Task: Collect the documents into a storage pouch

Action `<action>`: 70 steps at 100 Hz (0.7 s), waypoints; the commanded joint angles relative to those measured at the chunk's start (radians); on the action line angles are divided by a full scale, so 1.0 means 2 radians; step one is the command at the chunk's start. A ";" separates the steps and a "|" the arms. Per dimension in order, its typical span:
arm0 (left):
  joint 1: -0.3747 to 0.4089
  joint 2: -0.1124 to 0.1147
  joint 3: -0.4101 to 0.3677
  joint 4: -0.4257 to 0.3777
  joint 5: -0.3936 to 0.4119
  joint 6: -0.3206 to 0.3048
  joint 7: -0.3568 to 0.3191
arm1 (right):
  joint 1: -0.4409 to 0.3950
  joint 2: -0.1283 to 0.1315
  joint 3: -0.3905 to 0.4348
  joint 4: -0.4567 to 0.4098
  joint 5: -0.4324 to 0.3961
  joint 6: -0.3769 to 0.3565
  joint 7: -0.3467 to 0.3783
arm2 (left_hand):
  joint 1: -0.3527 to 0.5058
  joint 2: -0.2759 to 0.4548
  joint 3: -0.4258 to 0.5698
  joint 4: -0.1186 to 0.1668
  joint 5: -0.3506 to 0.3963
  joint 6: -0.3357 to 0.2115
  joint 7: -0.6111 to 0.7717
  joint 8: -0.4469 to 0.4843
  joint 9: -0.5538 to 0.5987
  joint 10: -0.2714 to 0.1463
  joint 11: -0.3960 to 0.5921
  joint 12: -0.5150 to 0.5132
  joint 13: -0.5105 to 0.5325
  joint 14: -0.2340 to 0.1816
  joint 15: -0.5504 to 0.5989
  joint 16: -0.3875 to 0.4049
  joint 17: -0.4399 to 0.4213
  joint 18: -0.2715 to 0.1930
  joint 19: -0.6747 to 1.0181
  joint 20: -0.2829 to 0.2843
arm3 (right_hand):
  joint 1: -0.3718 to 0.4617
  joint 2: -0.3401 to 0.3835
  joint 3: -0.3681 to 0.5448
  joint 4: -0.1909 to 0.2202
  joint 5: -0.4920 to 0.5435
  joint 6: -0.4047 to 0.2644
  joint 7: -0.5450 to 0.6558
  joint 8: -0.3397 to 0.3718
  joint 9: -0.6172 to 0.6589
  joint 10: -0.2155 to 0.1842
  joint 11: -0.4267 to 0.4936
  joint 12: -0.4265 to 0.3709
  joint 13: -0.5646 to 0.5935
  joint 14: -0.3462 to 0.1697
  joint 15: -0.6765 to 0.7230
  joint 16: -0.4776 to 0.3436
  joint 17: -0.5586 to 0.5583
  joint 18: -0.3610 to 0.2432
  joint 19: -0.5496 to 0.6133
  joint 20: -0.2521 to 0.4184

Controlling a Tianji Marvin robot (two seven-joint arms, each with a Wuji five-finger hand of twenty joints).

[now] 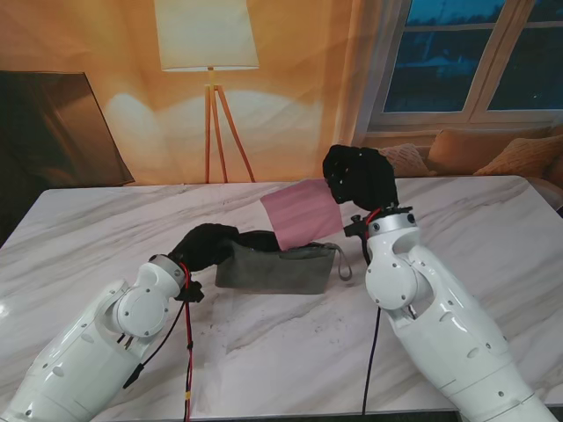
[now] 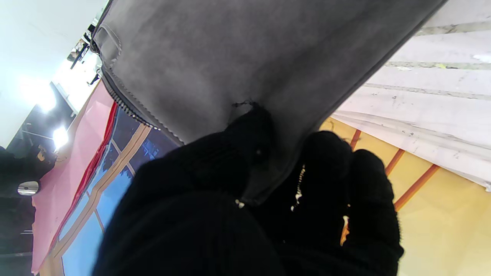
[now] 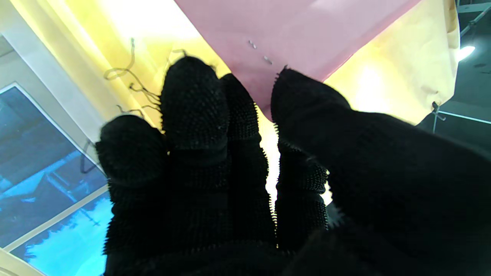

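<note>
Nearest: left hand [image 1: 209, 243] clamped on the left end of the grey pouch [image 1: 277, 268], thumb on one face and fingers [image 2: 345, 172] wrapped over the edge beside the zipper, per the left wrist view. Pouch upright on the marble table [image 1: 106, 229], near centre, mouth up, small pull strap [image 1: 345, 264] hanging off its right end. Felt-like fabric, soft walls; judged light and prone to sag or tip if the end grip loosens, so holding at the seam by the zipper end looks the sound choice for keeping the mouth open. Farther: pink document [image 1: 302, 216] held tilted, lower edge down at or just inside the pouch mouth, upper part clear of it; how deep, cannot tell. Thin sheet or folder, judged light, flexible, fairly smooth; likely to buckle if pushed from the top against a snagged corner. Farthest: right hand [image 1: 359, 178] raised off the table, pinching the document's upper right corner between thumb and fingers [image 3: 193, 103], confirmed in the right wrist view. Corner pinch gives little control of the far edge; a hold nearer the top edge's middle would steer it better. Insertion judged partly done; release not yet due.
</note>
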 commanded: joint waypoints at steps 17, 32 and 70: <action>-0.001 -0.003 0.000 -0.002 0.003 -0.006 -0.004 | -0.015 0.009 0.006 -0.026 -0.012 -0.015 0.032 | -0.013 0.035 0.018 0.000 0.008 0.022 0.030 -0.030 0.027 0.006 0.042 0.011 0.018 0.064 0.019 0.008 -0.013 -0.038 0.011 0.018 | 0.026 0.021 0.039 0.018 0.034 -0.041 0.043 0.004 0.014 0.003 0.003 0.000 0.006 -0.011 -0.008 0.004 0.001 -0.013 0.002 -0.001; -0.001 -0.003 0.000 -0.001 0.005 -0.009 0.000 | -0.019 0.014 0.007 -0.037 -0.024 -0.029 0.048 | -0.016 0.034 0.016 -0.002 0.004 0.023 0.026 -0.041 0.026 0.005 0.045 0.013 0.015 0.063 0.019 0.010 -0.015 -0.038 0.010 0.019 | 0.021 0.025 0.037 0.017 0.033 -0.043 0.039 0.000 0.015 0.003 0.001 0.000 0.006 -0.013 -0.006 0.004 0.000 -0.015 0.006 0.001; 0.001 -0.004 0.001 0.000 0.008 -0.018 0.007 | -0.015 0.018 -0.015 -0.047 -0.014 -0.023 0.087 | -0.018 0.031 0.013 -0.009 0.003 0.022 0.023 -0.061 0.021 0.005 0.047 0.015 0.010 0.063 0.019 0.012 -0.022 -0.039 0.007 0.019 | 0.001 0.048 0.027 0.012 0.025 -0.037 0.020 -0.025 0.010 0.008 0.000 0.002 -0.004 -0.022 0.017 0.022 -0.012 -0.012 0.029 0.019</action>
